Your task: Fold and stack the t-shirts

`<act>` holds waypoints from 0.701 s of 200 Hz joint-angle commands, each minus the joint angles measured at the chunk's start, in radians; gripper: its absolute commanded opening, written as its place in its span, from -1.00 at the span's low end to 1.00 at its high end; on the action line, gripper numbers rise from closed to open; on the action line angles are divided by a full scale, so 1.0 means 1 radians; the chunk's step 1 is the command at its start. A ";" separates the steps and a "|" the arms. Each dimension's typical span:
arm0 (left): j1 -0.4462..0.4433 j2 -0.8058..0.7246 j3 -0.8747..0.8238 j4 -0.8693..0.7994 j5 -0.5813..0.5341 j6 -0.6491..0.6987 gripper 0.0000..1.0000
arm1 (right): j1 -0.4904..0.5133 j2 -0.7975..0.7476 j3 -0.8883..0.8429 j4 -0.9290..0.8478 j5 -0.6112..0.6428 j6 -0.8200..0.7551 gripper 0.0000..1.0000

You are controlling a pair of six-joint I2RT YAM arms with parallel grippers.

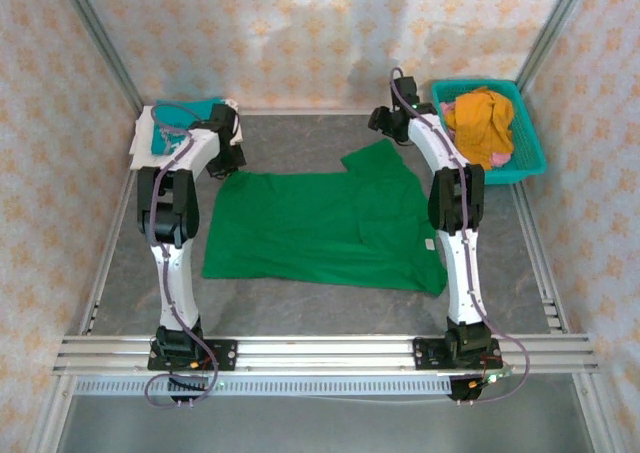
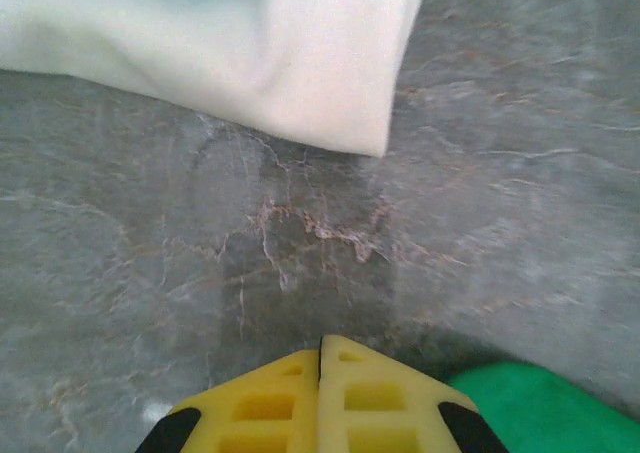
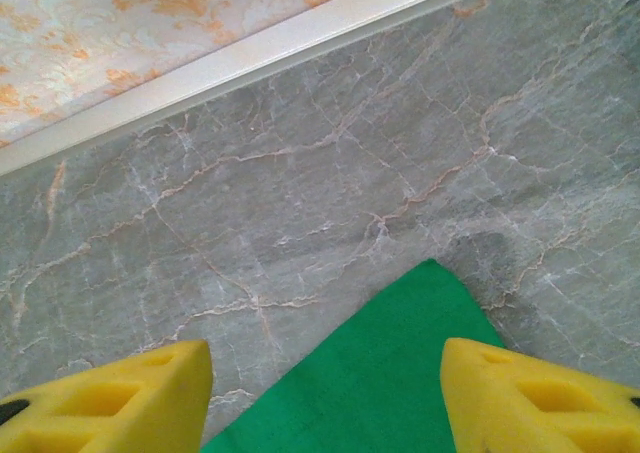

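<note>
Step judged: folding green t-shirt (image 1: 310, 228). Right claw (image 3: 325, 393) part open, empty, sleeve tip (image 3: 430, 278) between its fingers (image 3: 110, 398); should pinch it. Left claw (image 2: 320, 398) closed, empty.

Left arm (image 1: 172, 268) and right arm (image 1: 462, 263): white tapered link shells, black joint housings, black bases (image 1: 180, 351) bolted to the aluminium rail (image 1: 320, 353) at the tabletop's near edge. A greyish cable (image 1: 175, 106) runs along each arm and loops out below its base. Left gripper (image 2: 320, 345) and right gripper (image 3: 325, 373): yellow wedge-shaped fingers (image 2: 265, 413) with rectangular recesses and black patches at the outer corners.
</note>
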 commanded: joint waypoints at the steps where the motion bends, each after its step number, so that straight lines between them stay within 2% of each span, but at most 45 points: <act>1: -0.005 -0.086 -0.030 0.016 -0.053 -0.002 -1.00 | 0.000 0.009 0.031 -0.028 -0.005 0.014 0.24; 70: -0.018 -0.128 -0.093 0.043 -0.068 0.005 -1.00 | 0.000 0.026 0.030 -0.013 0.034 0.003 0.26; 100: -0.025 -0.140 -0.131 0.067 -0.074 0.006 -1.00 | 0.000 0.110 0.135 -0.017 0.077 -0.033 0.27; 126: -0.031 -0.158 -0.160 0.087 -0.081 -0.001 -1.00 | -0.001 0.241 0.338 -0.095 0.129 -0.054 0.26; 140: -0.033 -0.167 -0.172 0.095 -0.080 -0.005 -1.00 | -0.003 0.267 0.351 -0.071 0.146 -0.050 0.26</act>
